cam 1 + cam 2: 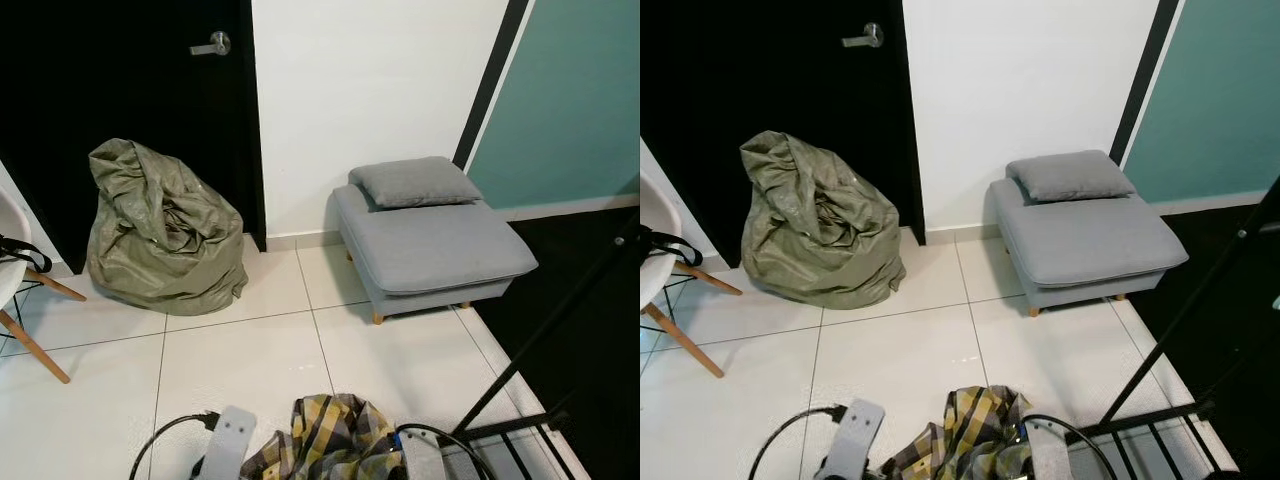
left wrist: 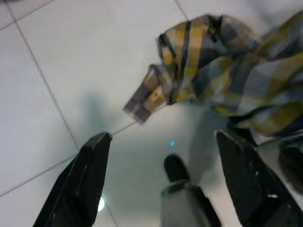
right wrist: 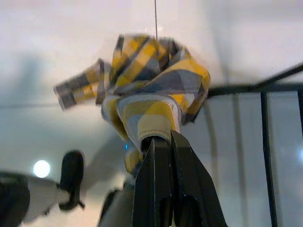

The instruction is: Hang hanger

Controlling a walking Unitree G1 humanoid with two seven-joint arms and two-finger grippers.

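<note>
The right tool [image 3: 163, 142] is clamped on a yellow plaid shirt [image 1: 325, 435] bunched at 6 o'clock above the floor, while the left tool [image 2: 163, 156] hangs spread wide and empty. No hanger can be made out, so the loose cloth could slip free or snag the black rack [image 1: 545, 335] at 4 o'clock.

White tiled floor [image 1: 900, 360], olive sack [image 1: 820, 235] slumped against the black door [image 1: 760, 110], grey footstool [image 1: 1085, 245] with a cushion [image 1: 1070, 176] by the wall, yellow plaid shirt [image 1: 965, 435] at the near edge, black rack [image 1: 1185, 330] beside it
</note>
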